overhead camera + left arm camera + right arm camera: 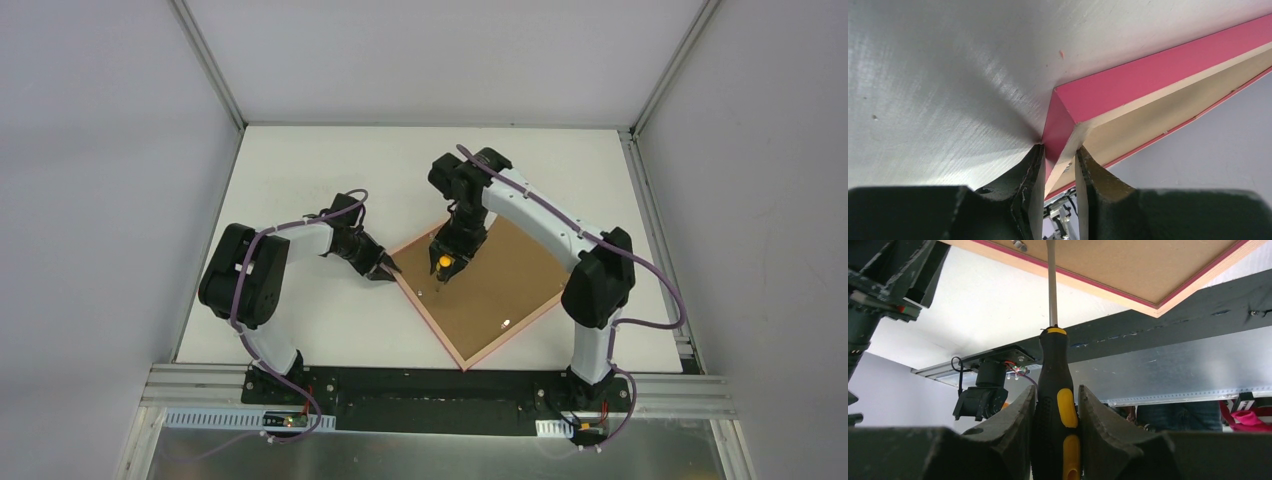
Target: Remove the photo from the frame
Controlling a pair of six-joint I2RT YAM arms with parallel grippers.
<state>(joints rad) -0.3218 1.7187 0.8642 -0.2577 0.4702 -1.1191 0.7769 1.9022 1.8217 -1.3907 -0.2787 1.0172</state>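
1. While the bright pink frame (428,323) lies back-up on the white worktop (300,180), turned like a diamond, the photo sits inside it picture-side down. Only the brown backing board (500,275) shows.
2. The left pincer (1060,160) is clamped on the frame's 9 o'clock corner, one finger on each side of the pink edge.
3. The right pincer (1057,405) is clamped on a black-and-yellow screwdriver (1057,390) over the board's 10 o'clock part, so this arm is the nearer to the fastenings.
4. Here's the relation that matters. The shaft runs straight out of the pincer, toward 7 o'clock in the top view, to the board just beside a small metal tab (1019,244). The tip is cut off in the wrist view, so I cannot tell whether it touches.
5. The left arm is folded low and reaches toward 3 o'clock. The right arm arches over the frame from 4 o'clock with its wrist tipped down.
6. My read is that the tip must catch that tab while the left holds the frame steady.
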